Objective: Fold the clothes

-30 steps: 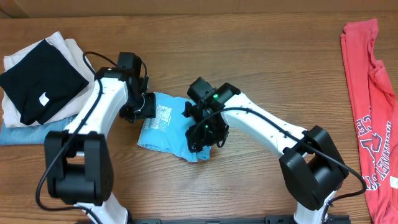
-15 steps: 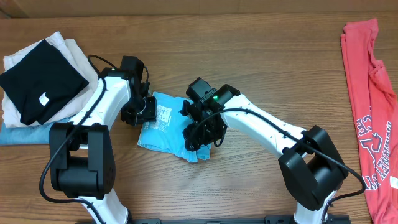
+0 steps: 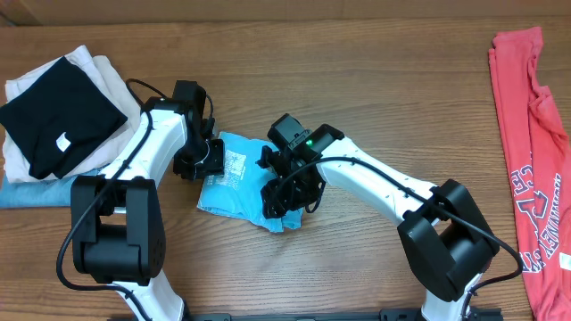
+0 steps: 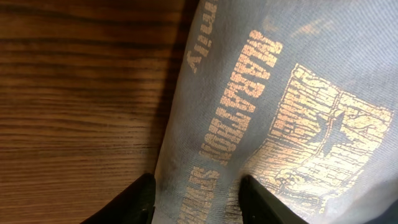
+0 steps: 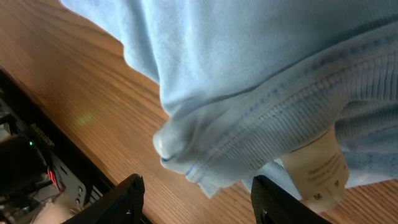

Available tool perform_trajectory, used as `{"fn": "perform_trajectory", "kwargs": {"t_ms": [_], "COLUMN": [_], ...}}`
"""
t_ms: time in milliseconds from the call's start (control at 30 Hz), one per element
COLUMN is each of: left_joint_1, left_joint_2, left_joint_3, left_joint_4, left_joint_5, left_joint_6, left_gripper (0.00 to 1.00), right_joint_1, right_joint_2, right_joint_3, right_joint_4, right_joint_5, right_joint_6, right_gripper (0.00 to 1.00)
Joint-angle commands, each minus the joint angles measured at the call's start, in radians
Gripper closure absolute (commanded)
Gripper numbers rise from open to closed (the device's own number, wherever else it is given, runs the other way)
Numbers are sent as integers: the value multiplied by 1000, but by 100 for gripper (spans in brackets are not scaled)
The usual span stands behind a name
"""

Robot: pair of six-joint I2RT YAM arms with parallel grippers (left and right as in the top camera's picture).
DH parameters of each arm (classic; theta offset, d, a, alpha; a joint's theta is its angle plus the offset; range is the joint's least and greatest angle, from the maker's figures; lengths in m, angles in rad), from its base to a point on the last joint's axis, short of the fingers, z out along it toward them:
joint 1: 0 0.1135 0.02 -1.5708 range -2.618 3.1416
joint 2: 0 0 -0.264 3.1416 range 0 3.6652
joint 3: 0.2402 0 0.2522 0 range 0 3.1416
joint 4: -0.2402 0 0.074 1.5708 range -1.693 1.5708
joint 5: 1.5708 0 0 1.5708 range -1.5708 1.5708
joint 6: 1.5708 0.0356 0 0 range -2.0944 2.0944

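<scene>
**A:** Which step is this?

**B:** Late in one fold, I'd judge. The left gripper (image 4: 198, 190) stands spread over the blue shirt (image 3: 234, 178), at its cracked gold print. The right gripper (image 5: 199, 196) gapes a little wider above the ribbed collar (image 5: 280, 124). Neither holds cloth.

**A:** And next?

**B:** The soft knit lies bunched mid-table, so it needs pinching and smoothing. Farther off sit the folded pile (image 3: 58, 111) and the red shirt (image 3: 531, 160), which is unfolded

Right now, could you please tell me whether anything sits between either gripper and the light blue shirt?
Nothing visible does. The left gripper is at the printed edge of the light blue shirt, and the right gripper is over a bunched fold of it. Cloth lies directly between the fingers of each.
</scene>
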Motion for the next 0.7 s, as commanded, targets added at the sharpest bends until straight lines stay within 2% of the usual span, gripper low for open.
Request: {"fn": "perform_trajectory", "kwargs": {"t_ms": [0, 67, 200, 267, 500, 667], "left_joint_1": [-3, -3, -3, -3, -4, -3], "left_joint_2": [5, 5, 5, 5, 5, 5], "left_joint_3": [3, 3, 3, 3, 3, 3], "left_joint_4": [-2, -2, -3, -3, -3, -4], "left_joint_5": [-3, -3, -3, -3, -3, -6], "left_joint_6": [4, 4, 5, 5, 5, 5], "left_gripper": [53, 53, 53, 53, 55, 56], "right_joint_1": [14, 18, 17, 11, -57, -144], "right_joint_2": [5, 5, 5, 5, 5, 5], "right_joint_3": [-52, -68, -69, -69, -32, -11], "right_joint_4": [40, 67, 82, 80, -44, -88], "right_joint_5": [-24, -23, -23, -11, 236, 321], "right_joint_6": [54, 53, 53, 53, 76, 84], "right_gripper": [42, 48, 84, 96, 96, 96]}}
